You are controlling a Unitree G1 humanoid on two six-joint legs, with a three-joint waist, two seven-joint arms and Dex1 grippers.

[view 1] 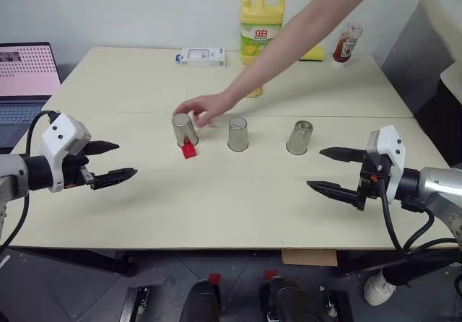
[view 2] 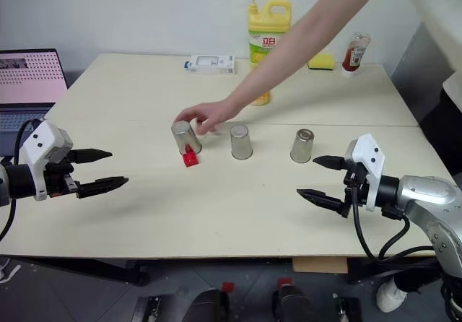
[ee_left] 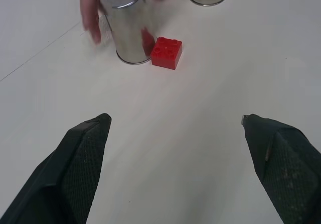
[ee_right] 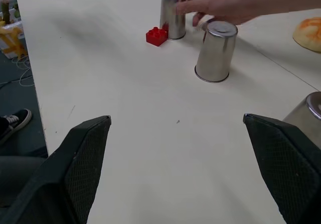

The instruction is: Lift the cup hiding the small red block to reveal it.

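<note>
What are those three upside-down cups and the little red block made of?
The cups look like brushed steel: silvery, with soft reflections. The little red block looks like glossy moulded plastic, with studs on top like a toy brick.

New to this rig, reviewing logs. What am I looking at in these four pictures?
A two-armed humanoid robot at a table. Two pictures come from its head camera, two from its wrists.

The left end effector and right end effector are both open, holding nothing.

Three upside-down steel cups stand in a row: left cup, middle cup, right cup. A person's hand grips the left cup; the small red block sits uncovered beside it.

Behind: dish soap bottle, ketchup bottle, laptop.
</note>
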